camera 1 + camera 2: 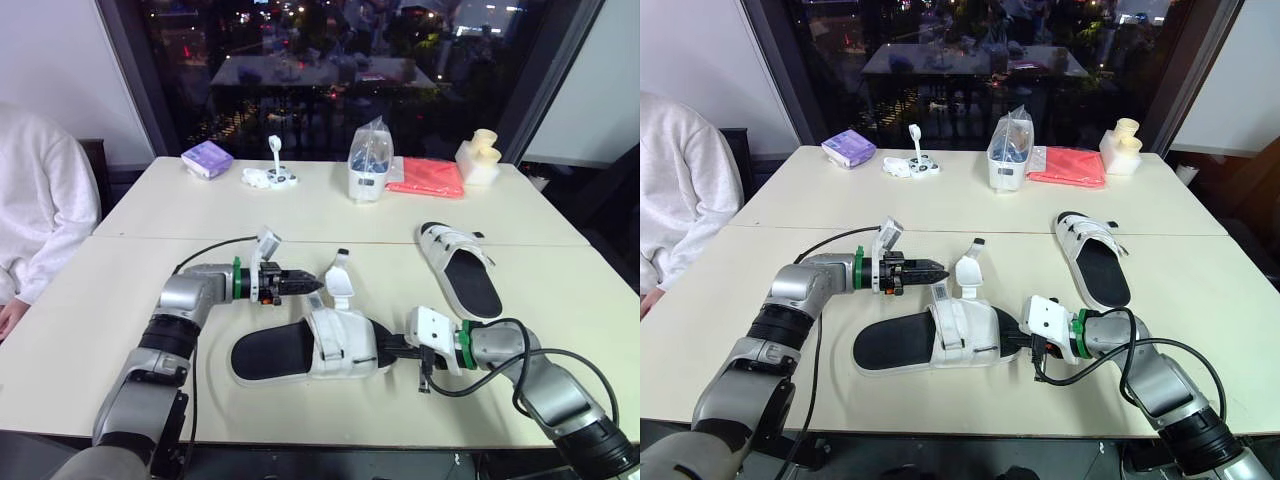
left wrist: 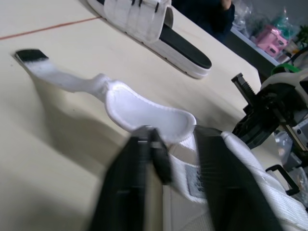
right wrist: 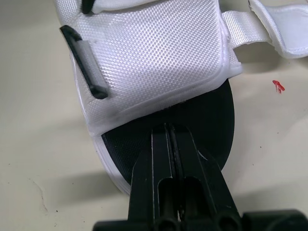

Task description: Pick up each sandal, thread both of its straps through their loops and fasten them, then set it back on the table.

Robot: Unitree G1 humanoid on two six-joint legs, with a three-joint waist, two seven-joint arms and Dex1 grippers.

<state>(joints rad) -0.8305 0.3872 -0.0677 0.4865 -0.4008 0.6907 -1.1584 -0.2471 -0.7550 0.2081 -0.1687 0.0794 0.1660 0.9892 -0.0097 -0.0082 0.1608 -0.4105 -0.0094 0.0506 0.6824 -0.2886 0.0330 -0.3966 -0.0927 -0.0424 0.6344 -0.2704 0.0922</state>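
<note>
The pale surface (image 1: 90, 310) is carrying two white sandals, and the near sandal (image 1: 300, 352) is lying directly in front of the robot. Its long axis is running from the robot's left to its right, with the heel to the left and the toe to the right. The second sandal (image 1: 460, 268) is resting well apart on the right side, and its straps are looking already closed. The right gripper (image 1: 385, 346) is reaching in at the toe end of the near sandal. Its jaws are pressed together with the tips lying on the black footbed, but I cannot tell if they are pinching anything. The left gripper (image 1: 316, 285) is hovering above the far edge of this sandal, pointing to the right, with its jaws standing only narrowly apart and holding nothing that I can see. The open strap (image 1: 336, 280) is standing up just beyond these tips, in line with them, so the left arm is clearly the nearer one. I am judging that the strap must be taken there and led across the upper to the black loop (image 3: 84, 62).
</note>
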